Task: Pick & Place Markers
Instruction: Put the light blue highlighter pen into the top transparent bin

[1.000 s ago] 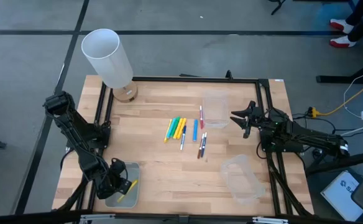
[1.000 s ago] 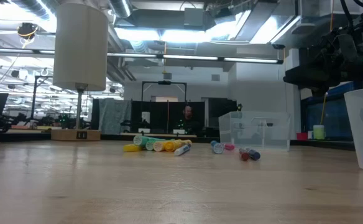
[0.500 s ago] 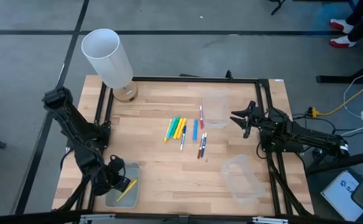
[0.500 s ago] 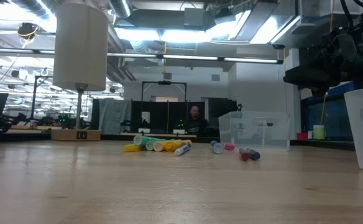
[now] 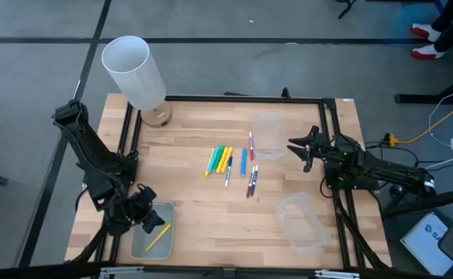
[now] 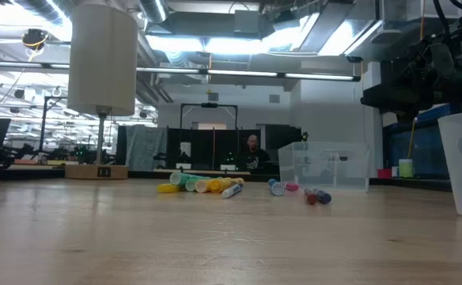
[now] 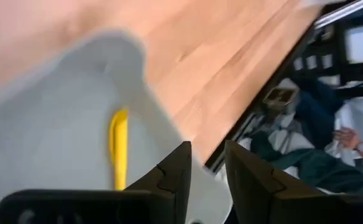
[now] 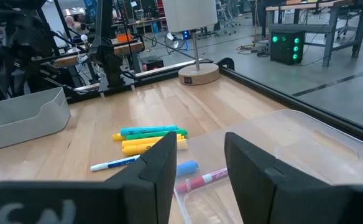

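Several markers (image 5: 230, 163) lie flat mid-table: a yellow, green and teal cluster (image 8: 149, 139), blue ones and red-purple ones (image 6: 316, 196). One yellow marker (image 5: 158, 236) lies in the grey tray (image 5: 143, 245) at the near left corner; the left wrist view shows it (image 7: 118, 155) too. My left gripper (image 5: 139, 215) hovers open at that tray's far left edge, touching nothing. My right gripper (image 5: 300, 150) waits open at the right side, beside the far clear tray (image 5: 269, 138).
A white cylinder lamp (image 5: 133, 71) on a wooden base (image 5: 155, 116) stands at the far left corner. A second clear tray (image 5: 302, 223) sits near right. A black frame (image 5: 234, 98) rims the table. Bare wood lies between the markers and the near edge.
My left gripper has drawn back from over the near-left tray, moving toward the far side and rising. The yellow marker that was at its fingertips now lies flat in the tray, apart from the gripper. A person in the room beyond has shifted slightly.
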You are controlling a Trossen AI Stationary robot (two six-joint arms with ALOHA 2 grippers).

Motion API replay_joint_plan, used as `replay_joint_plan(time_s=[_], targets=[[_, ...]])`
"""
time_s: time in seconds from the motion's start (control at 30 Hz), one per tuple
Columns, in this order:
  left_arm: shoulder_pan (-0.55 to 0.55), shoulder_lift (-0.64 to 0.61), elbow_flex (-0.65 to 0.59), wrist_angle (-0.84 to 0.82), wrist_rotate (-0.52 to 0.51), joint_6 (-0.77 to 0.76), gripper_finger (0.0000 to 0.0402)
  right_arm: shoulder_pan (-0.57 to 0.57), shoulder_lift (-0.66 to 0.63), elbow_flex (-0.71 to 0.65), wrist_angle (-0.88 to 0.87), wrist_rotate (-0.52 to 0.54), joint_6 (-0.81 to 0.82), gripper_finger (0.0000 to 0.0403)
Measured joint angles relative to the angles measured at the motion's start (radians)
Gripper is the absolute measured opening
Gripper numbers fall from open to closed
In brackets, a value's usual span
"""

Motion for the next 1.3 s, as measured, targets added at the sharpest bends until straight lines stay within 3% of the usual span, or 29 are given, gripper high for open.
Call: replay_joint_plan(time_s=[0.6, 1.13, 1.3], targets=[[0.013, -0.088, 0.001, 0.005, -0.466, 0.377, 0.0093, 0.0, 0.0, 0.0, 0.0, 0.0, 0.0, 0.0136], [0.186, -0.086, 0.001, 0.057, -0.656, 0.564, 0.0091, 0.0, 0.0, 0.0, 0.0, 0.0, 0.0, 0.0136], [0.256, -0.085, 0.001, 0.064, -0.65, 0.574, 0.0092, 0.0, 0.0, 0.0, 0.0, 0.0, 0.0, 0.0136]])
